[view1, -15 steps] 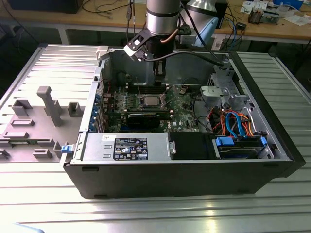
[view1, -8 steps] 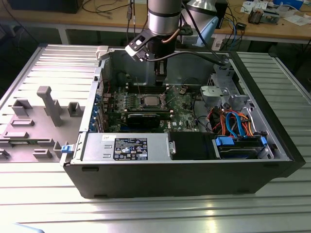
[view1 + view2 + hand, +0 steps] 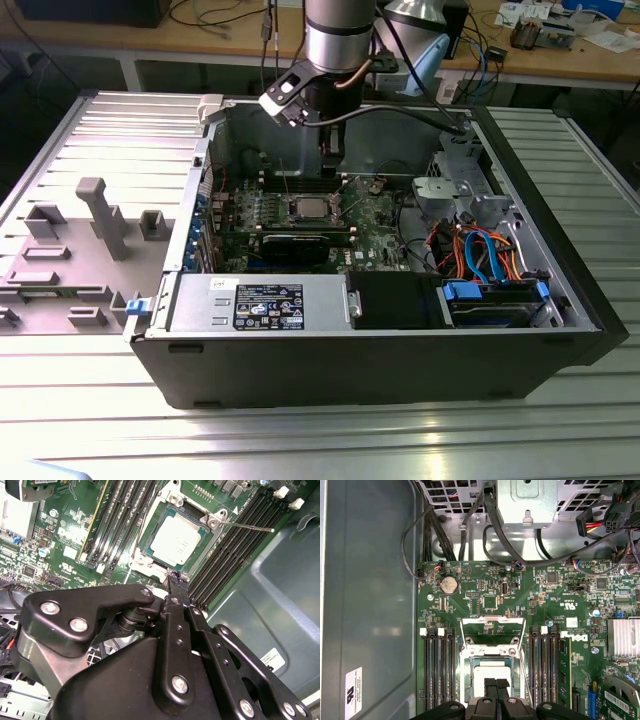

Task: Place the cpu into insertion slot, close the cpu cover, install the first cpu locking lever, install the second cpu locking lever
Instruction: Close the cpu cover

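REMOTE DESK: I am looking at a ribbed aluminium table (image 3: 60, 130) carrying an open black steel computer case (image 3: 400, 370). The polished silver arm (image 3: 338, 35) is reaching into it from twelve o'clock. Inside, the green, densely printed motherboard (image 3: 545, 600) is lying flat against the case floor.

The matt black gripper (image 3: 175, 579), built of bolted link plates, is hanging at about one o'clock of the insertion slot (image 3: 466, 675) in the exterior view. Its two narrow fingers are pressed together with nothing visible between them. The tips are hovering just beside the slot's edge, and I cannot tell whether they are touching it. Long black memory slots (image 3: 120, 520) are flanking the insertion slot on both sides.

The first step is looking done. The cpu (image 3: 176, 539), a flat square with a dull silver-grey lid on a green carrier, is sitting inside the insertion slot, whose rim is bright stamped metal.

The rest is looking undone. In the first wrist view the cpu cover (image 3: 492, 621), a thin silvery frame with a cut-out middle, is standing swung up off the chip, with board showing through its opening. One locking lever (image 3: 247, 527), a slim steel rod, is jutting free across the memory slots, and I am reading it as unlatched. I am not making out the second lever clearly.
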Controlling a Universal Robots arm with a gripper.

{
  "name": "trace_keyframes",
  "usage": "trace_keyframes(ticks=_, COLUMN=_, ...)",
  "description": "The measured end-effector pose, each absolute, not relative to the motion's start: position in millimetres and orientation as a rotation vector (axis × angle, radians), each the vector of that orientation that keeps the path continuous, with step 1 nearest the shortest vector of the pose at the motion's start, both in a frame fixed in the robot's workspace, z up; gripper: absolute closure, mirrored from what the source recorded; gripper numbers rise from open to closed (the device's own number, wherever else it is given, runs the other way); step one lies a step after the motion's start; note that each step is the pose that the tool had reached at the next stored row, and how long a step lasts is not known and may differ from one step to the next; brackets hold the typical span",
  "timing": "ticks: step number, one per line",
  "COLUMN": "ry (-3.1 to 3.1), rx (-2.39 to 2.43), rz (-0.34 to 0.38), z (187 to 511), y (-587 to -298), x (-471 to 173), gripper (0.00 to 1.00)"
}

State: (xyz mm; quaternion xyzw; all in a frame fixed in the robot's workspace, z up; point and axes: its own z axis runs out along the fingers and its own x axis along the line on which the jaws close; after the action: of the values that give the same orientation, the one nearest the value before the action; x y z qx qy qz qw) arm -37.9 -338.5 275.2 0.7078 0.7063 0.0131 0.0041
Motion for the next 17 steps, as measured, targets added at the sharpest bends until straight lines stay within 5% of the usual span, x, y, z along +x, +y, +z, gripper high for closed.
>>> trace_keyframes(ticks=17, ry=2.213, rx=2.218, rz=0.041, z=275.2, y=-338.5, x=-34.8, gripper=0.89)
